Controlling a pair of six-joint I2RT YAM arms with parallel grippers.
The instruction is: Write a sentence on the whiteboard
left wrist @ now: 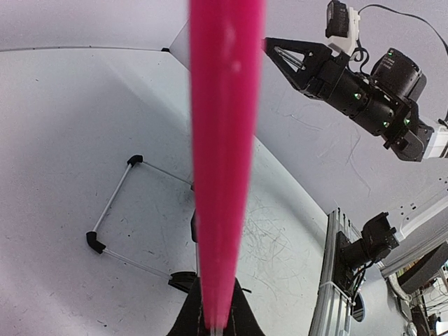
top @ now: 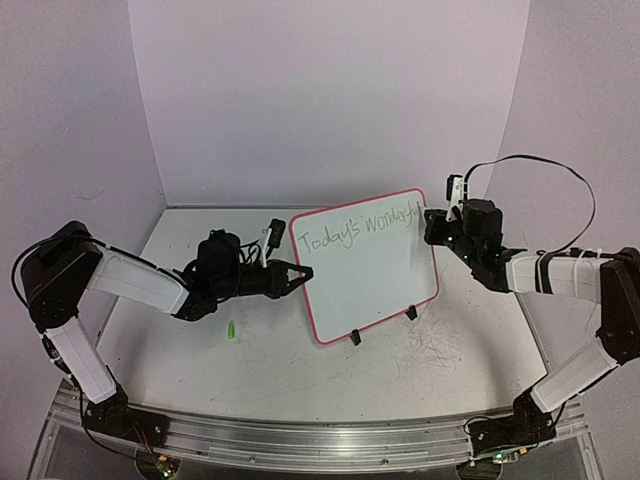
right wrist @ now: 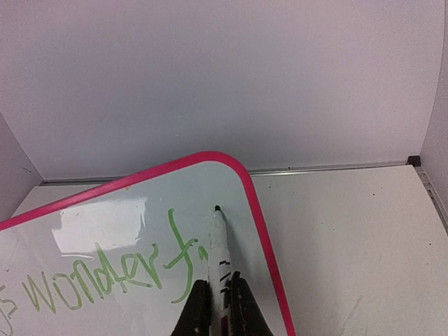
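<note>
The board [top: 375,275] stands propped on the table [top: 200,345], left claw [top: 300,277] clenched on its left rim (likely to steady it against pen pressure). At the board's top right corner the right claw [right wrist: 220,297] grasps a marker [right wrist: 218,245], tip just past the sentence [right wrist: 105,280].

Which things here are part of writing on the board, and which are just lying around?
In the job: whiteboard, its green sentence, marker, left gripper clamping the board's rim, right gripper holding the marker.
Lying about: small green piece on the table, scribbles on that table.
</note>
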